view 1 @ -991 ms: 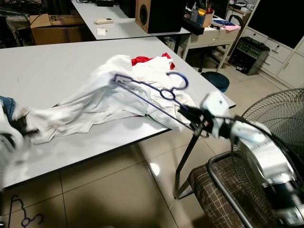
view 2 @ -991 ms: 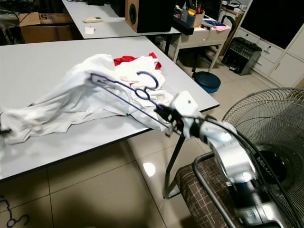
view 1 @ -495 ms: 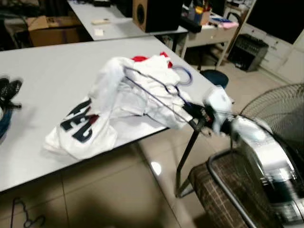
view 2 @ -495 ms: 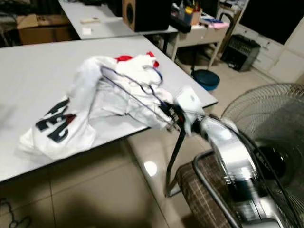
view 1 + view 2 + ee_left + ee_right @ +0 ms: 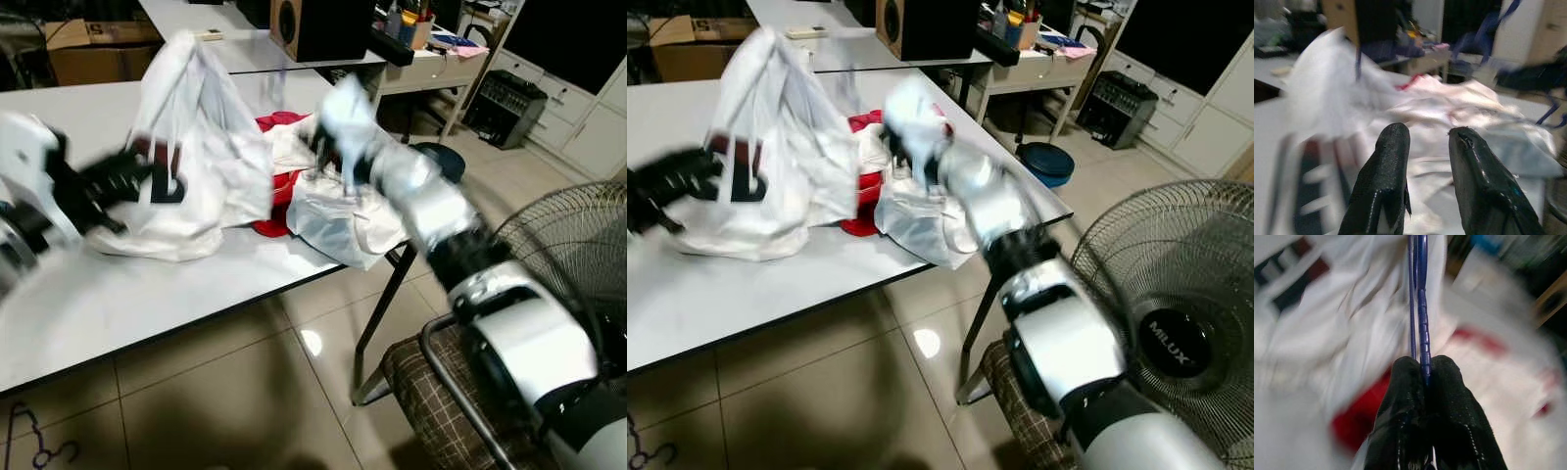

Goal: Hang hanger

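A white shirt (image 5: 201, 117) with dark lettering is lifted off the grey table (image 5: 118, 294), draped over a blue wire hanger (image 5: 1418, 308). My right gripper (image 5: 313, 137) is raised over the table's right side, blurred, and is shut on the hanger's wire beside the shirt. My left gripper (image 5: 122, 181) reaches in from the left at the shirt's lower edge. Its fingers (image 5: 1383, 166) stand open with the shirt just beyond them and nothing between them. Only one end of the hanger is inside the shirt.
A red garment (image 5: 279, 201) and another white garment (image 5: 353, 220) lie at the table's right edge. A standing fan (image 5: 578, 255) and a chair with a checked cushion (image 5: 441, 392) are close on the right. Another hanger (image 5: 39, 450) lies on the floor.
My right arm has swung up and leftward over the table, carrying the hanger and lifting the shirt off the table. My left gripper has come in toward the shirt.
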Controlling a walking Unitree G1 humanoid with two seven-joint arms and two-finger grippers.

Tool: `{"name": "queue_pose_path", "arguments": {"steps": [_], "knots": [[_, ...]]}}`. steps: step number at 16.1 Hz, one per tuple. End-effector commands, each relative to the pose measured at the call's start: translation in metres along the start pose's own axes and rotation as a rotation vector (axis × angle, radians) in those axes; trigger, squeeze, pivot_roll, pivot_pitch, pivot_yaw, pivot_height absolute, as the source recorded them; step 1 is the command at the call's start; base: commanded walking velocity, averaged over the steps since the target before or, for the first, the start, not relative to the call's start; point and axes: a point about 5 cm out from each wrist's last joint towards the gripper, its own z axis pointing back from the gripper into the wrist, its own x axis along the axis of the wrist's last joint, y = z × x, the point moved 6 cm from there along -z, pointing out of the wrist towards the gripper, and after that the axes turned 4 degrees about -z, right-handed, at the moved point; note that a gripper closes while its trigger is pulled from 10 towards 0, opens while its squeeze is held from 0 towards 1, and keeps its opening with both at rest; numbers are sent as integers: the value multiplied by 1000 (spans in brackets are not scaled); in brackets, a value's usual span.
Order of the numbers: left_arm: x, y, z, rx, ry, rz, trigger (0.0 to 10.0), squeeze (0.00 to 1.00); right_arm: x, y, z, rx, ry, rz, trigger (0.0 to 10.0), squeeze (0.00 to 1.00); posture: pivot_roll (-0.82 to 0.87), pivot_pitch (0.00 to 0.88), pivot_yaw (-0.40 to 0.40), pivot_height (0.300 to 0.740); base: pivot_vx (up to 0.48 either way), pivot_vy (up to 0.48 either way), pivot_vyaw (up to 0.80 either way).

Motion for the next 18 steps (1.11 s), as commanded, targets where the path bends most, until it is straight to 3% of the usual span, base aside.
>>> {"name": "queue_pose_path", "arguments": {"steps": [1, 3, 4, 6, 8, 11, 12, 15, 16, 17, 18], "knots": [[-3, -20, -5, -76, 12, -2, 10000, 0, -36, 8, 7, 78, 109, 11, 10000, 0, 89, 0, -126, 740, 0, 0, 0], [-12, -33, -16, -101, 41, 1, 10000, 0, -72, 25, 18, 203, 212, 68, 10000, 0, 68, 0, -106, 740, 0, 0, 0], [-14, -38, -19, -112, 47, 1, 10000, 0, -79, 27, 21, 223, 235, 73, 10000, 0, 63, 0, -101, 740, 0, 0, 0], [-28, -60, -40, -164, 93, -29, 10000, 0, -99, 19, 46, 273, 289, 86, 10000, 0, 27, 0, -70, 740, 0, 0, 0], [-37, -68, -56, -169, 127, -91, 10000, 0, -91, 1, 69, 257, 232, 90, 10000, 0, 2, 0, -57, 740, 0, 0, 0], [-64, -56, -82, -60, 214, -206, 10000, 0, -57, -16, 110, 153, 47, 66, 10000, 0, -60, 0, -28, 740, 0, 0, 0], [-69, -53, -86, -34, 224, -208, 10000, 1000, -53, -16, 116, 128, 19, 53, 10000, 0, -60, 0, -28, 740, 0, 0, 0], [-98, -26, -94, 138, 346, -371, 10000, 1000, -57, 7, 146, 14, -16, 6, 10000, 0, -104, 0, 16, 740, 0, 0, 0], [-107, -16, -89, 183, 384, -454, 10000, 522, -62, 22, 158, -10, -13, -45, 10000, 0, -112, 0, 25, 740, 0, 0, 0], [-109, -12, -85, 197, 397, -465, 10000, 0, -64, 30, 161, -6, -11, -60, 10000, 0, -107, 0, 20, 740, 0, 0, 0], [-117, -3, -76, 229, 432, -489, 10000, 0, -67, 48, 170, 10, -6, -102, 10000, 0, -98, 0, 12, 740, 0, 0, 0]]}}
